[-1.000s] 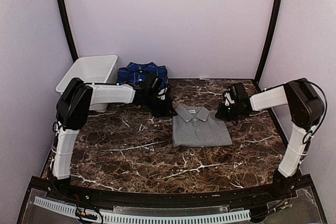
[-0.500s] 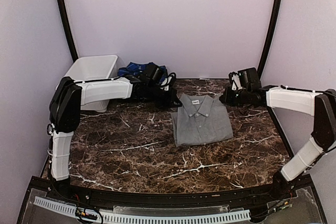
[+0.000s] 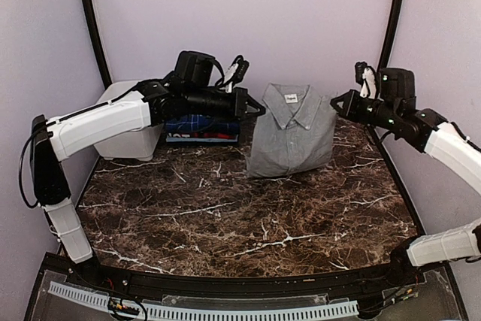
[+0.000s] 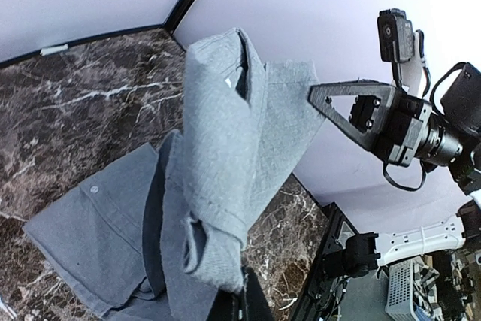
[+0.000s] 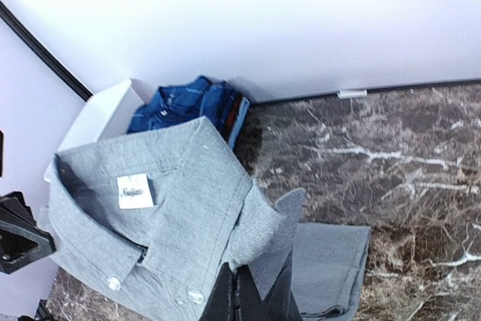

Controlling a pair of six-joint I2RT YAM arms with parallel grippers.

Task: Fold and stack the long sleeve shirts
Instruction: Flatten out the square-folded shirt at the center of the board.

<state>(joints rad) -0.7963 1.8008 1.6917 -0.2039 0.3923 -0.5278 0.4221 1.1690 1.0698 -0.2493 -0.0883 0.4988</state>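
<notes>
The folded light grey shirt (image 3: 291, 134) hangs in the air above the back of the table, collar up, its lower edge still on the marble. My left gripper (image 3: 259, 109) is shut on its left shoulder, seen as grey cloth (image 4: 218, 208) in the left wrist view. My right gripper (image 3: 336, 101) is shut on its right shoulder, seen as grey cloth (image 5: 173, 223) in the right wrist view. The folded dark blue plaid shirt (image 3: 203, 125) lies at the back left on another one with red and white edges, partly hidden by my left arm; the plaid also shows in the right wrist view (image 5: 180, 103).
A white plastic basket (image 3: 131, 122) stands at the back left beside the stack, also in the right wrist view (image 5: 94, 118). Dark marble table (image 3: 225, 216) spreads in front. Black frame posts stand at both back corners.
Both grippers have risen from the table and lifted the grey shirt's shoulders, so it now hangs upright. It has also shifted toward the back.
</notes>
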